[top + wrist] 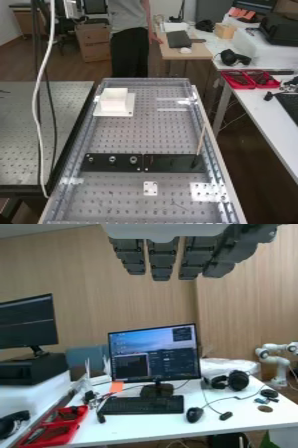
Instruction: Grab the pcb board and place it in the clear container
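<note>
Several dark fingers of the hand (194,261) hang side by side, fairly straight and loosely spread, free of any load. Beyond them, well apart from the hand, is a desk (159,429) with a monitor (155,354); a keyboard (143,405) lies before the monitor, a mouse (194,414) just beside the keyboard. Red trays (38,435) and headphones (227,380) also lie out beyond the fingertips, untouched.

On the bench (126,135) a white block (114,98) sits on a white base (124,113). Two dark plates lie end to end across the bench, one with round knobs (112,159); a thin stick (201,140) slants up from the other (166,163). A small white plate (151,191) lies near them. How far these lie from the hand, I cannot tell, nor can I surely pick out the pcb board or the clear container among them.
</note>
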Motion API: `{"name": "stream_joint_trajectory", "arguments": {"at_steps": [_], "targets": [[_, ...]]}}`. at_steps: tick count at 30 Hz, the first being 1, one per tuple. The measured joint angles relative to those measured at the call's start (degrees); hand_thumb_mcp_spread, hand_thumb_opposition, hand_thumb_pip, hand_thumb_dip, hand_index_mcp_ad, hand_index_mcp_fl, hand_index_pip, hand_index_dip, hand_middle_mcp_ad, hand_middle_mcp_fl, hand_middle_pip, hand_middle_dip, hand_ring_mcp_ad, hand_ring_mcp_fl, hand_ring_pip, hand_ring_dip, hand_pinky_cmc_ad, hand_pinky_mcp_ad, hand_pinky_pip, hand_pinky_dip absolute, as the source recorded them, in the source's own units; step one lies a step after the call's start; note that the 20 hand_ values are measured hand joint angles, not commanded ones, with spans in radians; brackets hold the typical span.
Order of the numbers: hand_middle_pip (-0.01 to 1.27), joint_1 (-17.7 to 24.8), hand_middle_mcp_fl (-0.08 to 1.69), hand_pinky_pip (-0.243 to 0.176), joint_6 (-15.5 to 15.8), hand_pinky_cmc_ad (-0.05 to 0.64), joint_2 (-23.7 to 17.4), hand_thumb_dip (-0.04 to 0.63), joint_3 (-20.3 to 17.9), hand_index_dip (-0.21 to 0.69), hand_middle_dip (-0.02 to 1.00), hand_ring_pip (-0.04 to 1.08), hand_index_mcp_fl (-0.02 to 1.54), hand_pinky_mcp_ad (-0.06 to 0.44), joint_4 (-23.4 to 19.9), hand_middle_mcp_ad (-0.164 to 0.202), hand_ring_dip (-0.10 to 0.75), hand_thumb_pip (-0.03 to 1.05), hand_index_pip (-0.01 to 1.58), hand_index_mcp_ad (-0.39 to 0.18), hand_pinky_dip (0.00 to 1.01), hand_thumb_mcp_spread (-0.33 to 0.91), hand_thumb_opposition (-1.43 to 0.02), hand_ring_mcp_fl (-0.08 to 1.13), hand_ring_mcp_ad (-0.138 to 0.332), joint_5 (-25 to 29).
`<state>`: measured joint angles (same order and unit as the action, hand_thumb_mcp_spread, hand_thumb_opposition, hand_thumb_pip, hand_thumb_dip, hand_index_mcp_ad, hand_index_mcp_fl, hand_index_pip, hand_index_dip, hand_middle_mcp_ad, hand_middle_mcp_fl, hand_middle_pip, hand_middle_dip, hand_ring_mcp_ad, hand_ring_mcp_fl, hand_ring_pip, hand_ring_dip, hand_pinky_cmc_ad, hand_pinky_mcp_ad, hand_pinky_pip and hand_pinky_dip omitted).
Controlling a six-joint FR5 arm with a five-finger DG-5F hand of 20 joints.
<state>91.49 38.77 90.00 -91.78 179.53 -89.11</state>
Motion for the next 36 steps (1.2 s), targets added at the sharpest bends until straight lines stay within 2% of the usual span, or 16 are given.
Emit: {"name": "stream_joint_trajectory", "arguments": {"at_steps": [1, 2, 4, 6, 8, 11, 13, 14, 16, 20, 23, 24, 26, 28, 33, 36], "targets": [[0.01, 0.0, -0.01, -0.010, -0.1, 0.056, 0.0, 0.007, -0.3, 0.019, 0.02, 0.02, -0.01, 0.051, -0.3, 0.059, -0.012, 0.01, 0.00, 0.007, 0.02, 0.00, 0.00, 0.00, 0.080, 0.2], [0.01, 0.0, -0.01, -0.010, -0.1, 0.045, 0.0, 0.007, -0.6, 0.016, 0.02, 0.00, -0.01, 0.051, -0.4, 0.038, -0.012, 0.01, 0.00, 0.017, 0.01, 0.00, 0.00, 0.00, 0.068, 0.4], [0.02, 0.1, -0.01, -0.010, -0.3, 0.030, 0.1, 0.002, -1.1, 0.016, 0.02, 0.01, -0.01, 0.037, -0.9, 0.031, -0.012, 0.02, 0.00, 0.028, 0.02, 0.00, 0.00, 0.00, 0.066, 0.8], [0.05, 0.1, -0.01, -0.010, -0.3, 0.049, 0.1, 0.007, -1.6, 0.017, 0.02, 0.03, -0.01, 0.051, -1.3, 0.035, -0.012, 0.10, 0.02, 0.030, 0.09, 0.04, -0.12, 0.00, 0.073, 1.4], [0.08, 0.2, -0.01, -0.010, -0.3, 0.099, 0.1, 0.007, -2.2, 0.030, 0.03, 0.05, -0.01, 0.075, -1.7, 0.037, -0.012, 0.17, 0.04, 0.038, 0.17, 0.07, -0.26, 0.00, 0.117, 2.2], [0.11, 0.3, -0.01, -0.010, -0.6, 0.183, 0.4, 0.007, -3.3, 0.063, 0.03, 0.08, 0.02, 0.145, -2.0, 0.045, -0.012, 0.17, 0.05, 0.042, 0.29, 0.09, -0.46, 0.00, 0.187, 3.9], [0.12, 0.4, -0.01, -0.042, -1.1, 0.229, 0.9, 0.003, -3.9, 0.077, 0.03, 0.07, 0.03, 0.183, -2.1, 0.063, -0.012, 0.17, 0.07, 0.061, 0.35, 0.10, -0.56, 0.02, 0.220, 5.3], [0.13, 0.4, -0.01, -0.044, -1.4, 0.243, 1.1, 0.003, -4.2, 0.077, 0.02, 0.08, 0.03, 0.188, -2.2, 0.075, -0.012, 0.19, 0.07, 0.073, 0.37, 0.10, -0.59, 0.01, 0.232, 5.7], [0.14, 0.4, -0.01, -0.059, -1.9, 0.264, 1.3, 0.007, -4.6, 0.093, 0.03, 0.09, 0.03, 0.215, -2.4, 0.086, -0.012, 0.21, 0.07, 0.079, 0.40, 0.12, -0.62, 0.03, 0.243, 6.4], [0.14, 0.2, 0.00, -0.075, -3.8, 0.283, 2.3, 0.007, -6.3, 0.119, 0.03, 0.09, 0.02, 0.227, -3.7, 0.093, -0.012, 0.22, 0.07, 0.087, 0.45, 0.14, -0.66, 0.03, 0.255, 8.7], [0.14, 0.0, -0.01, -0.073, -5.3, 0.291, 3.1, 0.007, -7.7, 0.145, 0.03, 0.09, 0.04, 0.227, -4.8, 0.094, -0.012, 0.23, 0.08, 0.089, 0.48, 0.16, -0.66, 0.04, 0.264, 10.8], [0.14, 0.0, -0.01, -0.089, -5.8, 0.291, 3.3, 0.007, -8.0, 0.155, 0.03, 0.09, 0.04, 0.227, -5.1, 0.094, -0.012, 0.24, 0.09, 0.089, 0.47, 0.17, -0.67, 0.04, 0.264, 11.5], [0.14, 0.0, -0.01, -0.087, -6.7, 0.291, 3.9, 0.003, -8.7, 0.176, 0.02, 0.09, 0.04, 0.227, -5.6, 0.094, -0.012, 0.24, 0.08, 0.089, 0.49, 0.17, -0.68, 0.04, 0.264, 12.7], [0.14, 0.1, -0.01, -0.105, -7.6, 0.291, 4.3, 0.007, -9.4, 0.206, 0.02, 0.09, 0.04, 0.227, -6.2, 0.094, -0.012, 0.25, 0.08, 0.089, 0.50, 0.19, -0.68, 0.04, 0.264, 13.9], [0.15, 1.3, -0.01, -0.106, -10.1, 0.291, 5.5, 0.003, -11.8, 0.253, 0.03, 0.09, 0.04, 0.227, -8.5, 0.094, -0.012, 0.25, 0.09, 0.089, 0.51, 0.20, -0.68, 0.05, 0.262, 19.2], [0.14, 2.3, -0.01, -0.106, -10.9, 0.291, 5.9, 0.005, -12.9, 0.269, 0.03, 0.09, 0.04, 0.227, -10.0, 0.094, -0.012, 0.30, 0.08, 0.089, 0.52, 0.22, -0.68, 0.05, 0.265, 22.2]]}}
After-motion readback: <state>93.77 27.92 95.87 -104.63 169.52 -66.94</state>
